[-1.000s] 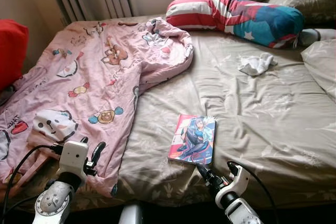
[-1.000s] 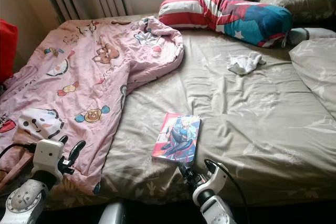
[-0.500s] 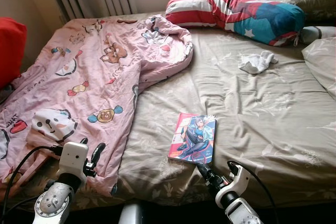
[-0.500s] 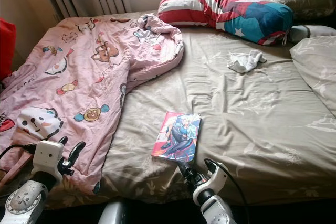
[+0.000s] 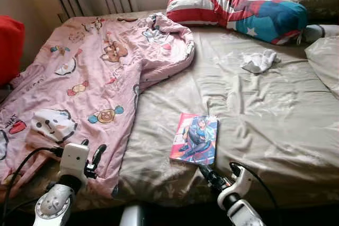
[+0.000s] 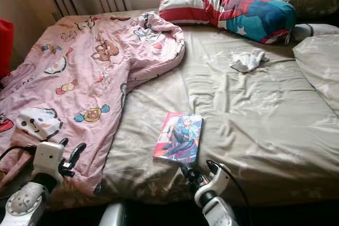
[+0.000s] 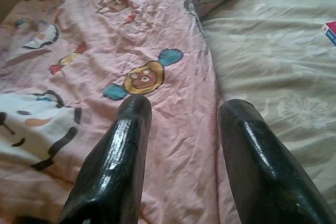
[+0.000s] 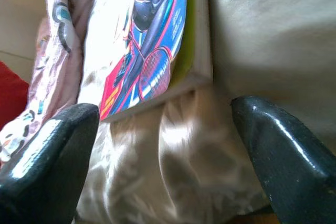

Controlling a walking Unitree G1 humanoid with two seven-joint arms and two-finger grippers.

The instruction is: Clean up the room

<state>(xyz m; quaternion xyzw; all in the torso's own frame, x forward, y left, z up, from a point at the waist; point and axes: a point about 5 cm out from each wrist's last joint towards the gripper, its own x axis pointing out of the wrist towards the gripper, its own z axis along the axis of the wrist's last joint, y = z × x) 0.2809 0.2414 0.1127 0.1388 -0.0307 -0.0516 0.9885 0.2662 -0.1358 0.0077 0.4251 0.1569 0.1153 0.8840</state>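
Book (image 5: 195, 138) lies flat on the bed (image 5: 265, 115) sheet, near the front edge, just right of the pink blanket (image 5: 79, 78). Right gripper (image 8: 165, 145) hovers at the bed edge just below the book, fingers spread wide, released, not touching it. Left gripper (image 7: 181, 150) over the blanket's lower corner near the bed's front edge, fingers apart, holding nothing. White sock (image 5: 258, 61) sits further up the bed from the book, near the striped pillow (image 5: 238, 11) at the head. Red cushion (image 5: 10, 48) beside the bed, left of the blanket.
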